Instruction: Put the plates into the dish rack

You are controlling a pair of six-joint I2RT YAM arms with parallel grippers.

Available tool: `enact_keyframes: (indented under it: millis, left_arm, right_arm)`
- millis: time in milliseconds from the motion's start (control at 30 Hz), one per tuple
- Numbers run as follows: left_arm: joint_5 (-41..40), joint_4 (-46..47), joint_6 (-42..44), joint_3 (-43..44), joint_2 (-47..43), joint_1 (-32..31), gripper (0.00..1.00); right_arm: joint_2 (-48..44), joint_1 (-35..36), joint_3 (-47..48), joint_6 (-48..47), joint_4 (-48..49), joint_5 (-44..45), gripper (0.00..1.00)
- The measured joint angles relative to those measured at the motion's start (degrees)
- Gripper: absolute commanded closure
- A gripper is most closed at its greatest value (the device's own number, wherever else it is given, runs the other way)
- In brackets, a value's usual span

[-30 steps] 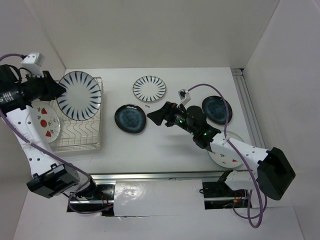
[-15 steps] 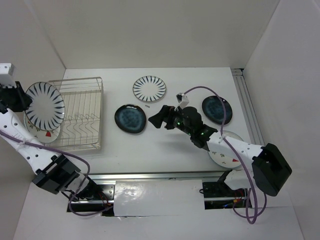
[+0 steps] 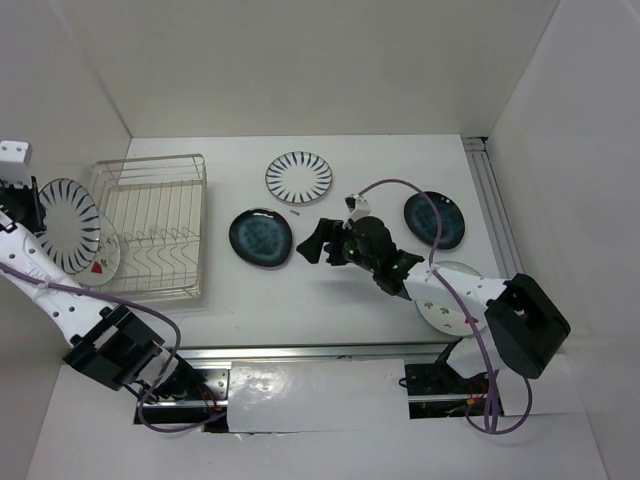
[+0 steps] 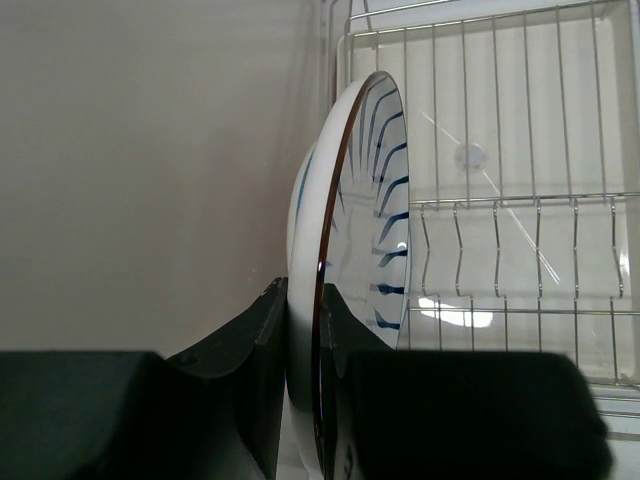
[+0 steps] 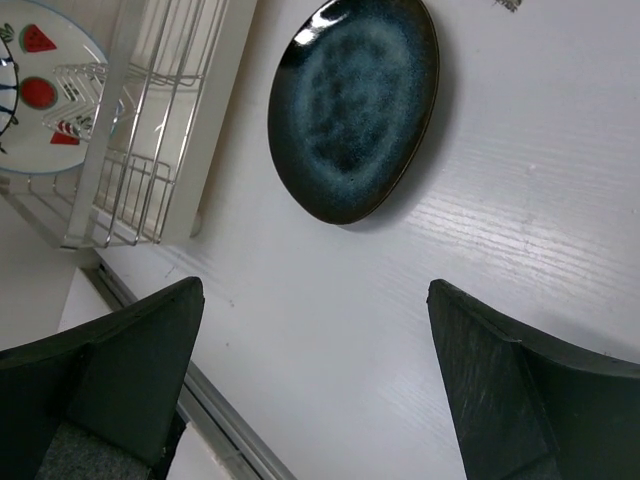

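White table (image 3: 300, 290) | my left gripper (image 4: 305, 320) pinches striped plate (image 4: 370, 200) on edge, left of dish rack (image 3: 165, 235), upright to suit its tines, I judge | right gripper (image 5: 315, 330) spread beside blue plate (image 5: 352, 105), right of rack, ready to grasp

Six plates in all, in three kinds, two of each.

Two striped plates, white with dark radial stripes: one (image 3: 60, 222), two (image 3: 298, 177).

Two dark blue plates, glossy: one (image 3: 260, 238), two (image 3: 433, 220).

Two watermelon plates, white with red slice prints, both partly covered: one (image 3: 103, 262), two (image 3: 445, 318).

One dish rack (image 3: 202, 225), a silvery wire basket with rows of upright tines.

Two robot arms: one (image 3: 50, 290) on the left, one (image 3: 440, 290) on the right.

Two purple cables, one along each arm: one (image 3: 120, 305), two (image 3: 400, 185).

One small dark scrap (image 3: 295, 212) on the table; what it is cannot be told.
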Motion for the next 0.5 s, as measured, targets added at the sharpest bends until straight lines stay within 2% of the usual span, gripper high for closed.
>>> enact_keyframes:
  millis: [267, 500]
  left_arm:
    - [-1.53, 4.39, 0.63, -3.85, -0.11, -0.22, 1.0]
    - [-4.59, 6.05, 0.15, -9.79, -0.17, -3.39, 1.0]
  right_arm:
    - [3.56, 0.22, 0.0, -0.04, 0.04, -0.79, 0.0]
    - [4.94, 0.24, 0.0, -0.2, 0.07, -1.27, 0.0]
